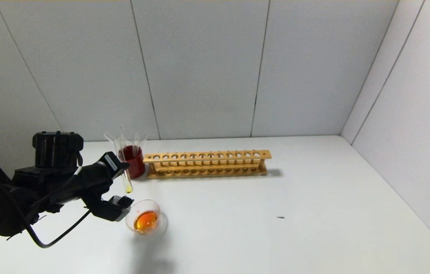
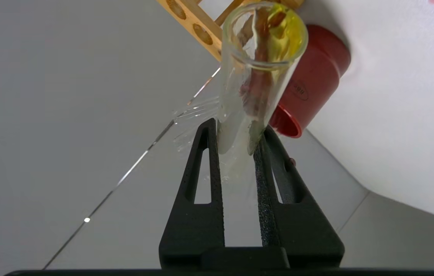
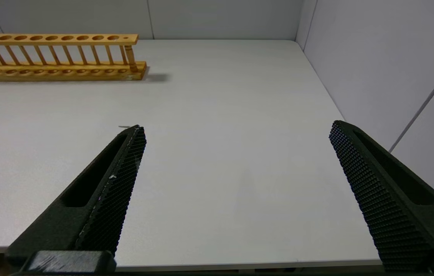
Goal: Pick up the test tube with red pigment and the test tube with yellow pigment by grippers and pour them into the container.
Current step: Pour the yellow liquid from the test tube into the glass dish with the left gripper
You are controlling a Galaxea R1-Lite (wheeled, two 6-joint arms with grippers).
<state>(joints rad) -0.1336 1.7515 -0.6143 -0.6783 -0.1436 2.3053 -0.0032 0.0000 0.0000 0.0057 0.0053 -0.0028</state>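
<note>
My left gripper (image 1: pixel 121 167) is shut on the test tube with yellow pigment (image 1: pixel 126 182), gripping its middle. The tube stands nearly upright with yellow liquid in its round bottom end, just above and behind the left rim of the container (image 1: pixel 154 207). The container is a small clear glass dish that holds orange-red liquid. In the left wrist view the fingertips (image 2: pixel 211 132) clamp the tube (image 2: pixel 263 42), whose yellow bottom end faces the camera. No tube with red liquid shows. My right gripper (image 3: pixel 236 126) is open and empty over the table's near right part.
A dark red cup (image 1: pixel 135 161) holding clear colourless tubes stands behind the held tube; it also shows in the left wrist view (image 2: pixel 312 88). A long wooden tube rack (image 1: pixel 207 163) stands to its right. A small dark speck (image 1: pixel 281 217) lies on the white table.
</note>
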